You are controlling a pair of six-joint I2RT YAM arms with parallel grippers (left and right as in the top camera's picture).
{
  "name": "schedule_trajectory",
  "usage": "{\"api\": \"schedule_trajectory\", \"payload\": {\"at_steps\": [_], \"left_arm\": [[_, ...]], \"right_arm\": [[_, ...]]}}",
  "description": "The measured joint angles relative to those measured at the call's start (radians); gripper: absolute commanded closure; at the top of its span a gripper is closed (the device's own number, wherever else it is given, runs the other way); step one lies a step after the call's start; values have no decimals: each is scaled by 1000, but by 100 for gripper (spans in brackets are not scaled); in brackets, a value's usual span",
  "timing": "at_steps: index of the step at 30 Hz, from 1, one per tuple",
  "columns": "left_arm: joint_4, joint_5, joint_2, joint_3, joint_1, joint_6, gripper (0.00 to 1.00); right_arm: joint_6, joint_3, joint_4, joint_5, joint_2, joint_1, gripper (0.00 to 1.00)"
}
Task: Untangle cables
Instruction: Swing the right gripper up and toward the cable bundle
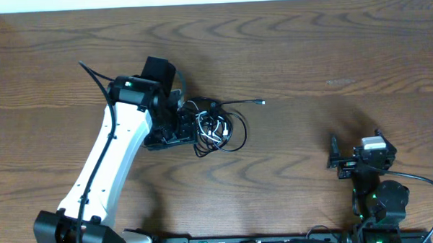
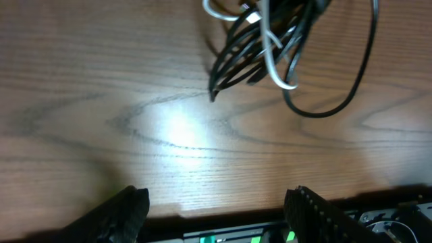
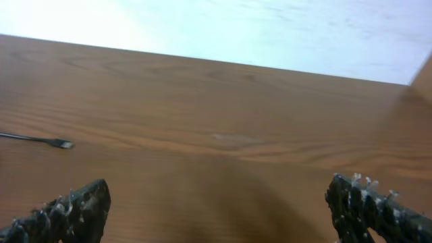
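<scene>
Near the cables (image 2: 233, 61), left gripper (image 2: 216, 202) agape.

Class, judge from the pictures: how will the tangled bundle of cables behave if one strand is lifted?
Probably floppy: the cables lie in loose curving loops. Likely the whole bundle follows, since the white cable threads through black ones.

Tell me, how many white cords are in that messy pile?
1. The white cord loops through the black cords in the tangle on the table. Another could be hiding under the black loops.
</scene>
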Motion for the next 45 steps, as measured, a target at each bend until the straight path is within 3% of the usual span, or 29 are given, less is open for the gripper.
{"api": "schedule_trajectory", "payload": {"at_steps": [6, 19, 24, 30, 36, 45], "left_arm": [[16, 0, 0, 0, -25, 0, 30], [35, 0, 0, 0, -25, -3, 31], [37, 0, 0, 0, -25, -3, 31], [52, 1, 0, 0, -25, -3, 31], [87, 0, 0, 0, -25, -3, 31], [103, 0, 0, 0, -25, -3, 33]], "right_arm": [[301, 0, 24, -247, 0, 0, 1], [549, 0, 23, -548, 98, 0, 1], [573, 73, -21, -655, 167, 0, 1], [570, 378, -80, -705, 290, 0, 1], [549, 697, -230, -789, 468, 0, 1], [467, 893, -497, -945, 674, 0, 1]]}}
